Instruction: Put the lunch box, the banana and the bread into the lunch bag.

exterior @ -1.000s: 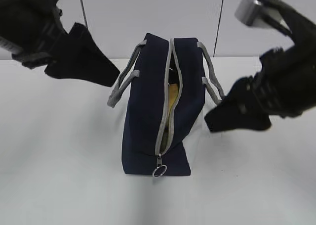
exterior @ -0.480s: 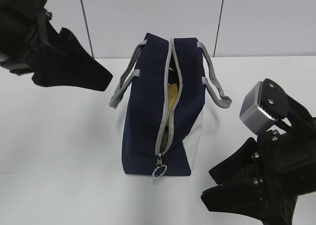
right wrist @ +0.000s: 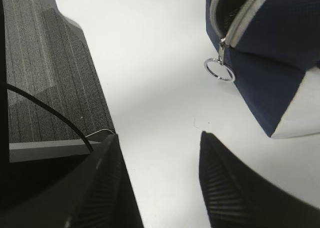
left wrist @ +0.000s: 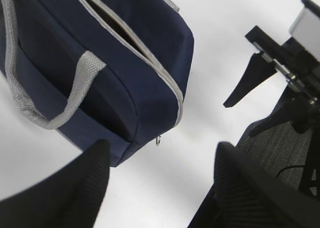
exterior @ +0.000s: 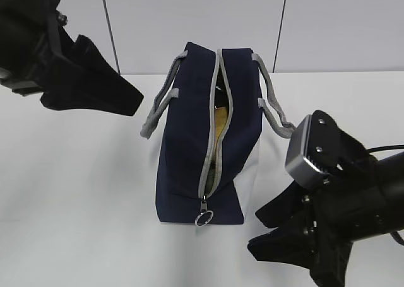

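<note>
While part-unzipped, lunch bag (exterior: 189,142) between two empty, parted grippers.

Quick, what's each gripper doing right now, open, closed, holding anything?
Left gripper: open, holding nothing, up beside the lunch bag.
Right gripper: open, holding nothing, low near the bag's ring pull.

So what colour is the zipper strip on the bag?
Grey zipper strip on the navy bag, clearest in the exterior view.

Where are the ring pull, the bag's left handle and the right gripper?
Ring pull (right wrist: 219,69), right wrist view, on the metal ring's rim.
Left handle (exterior: 158,108), exterior view, on the grey webbing loop.
Right gripper (exterior: 264,231), exterior view, midway between its black fingertips.
</note>
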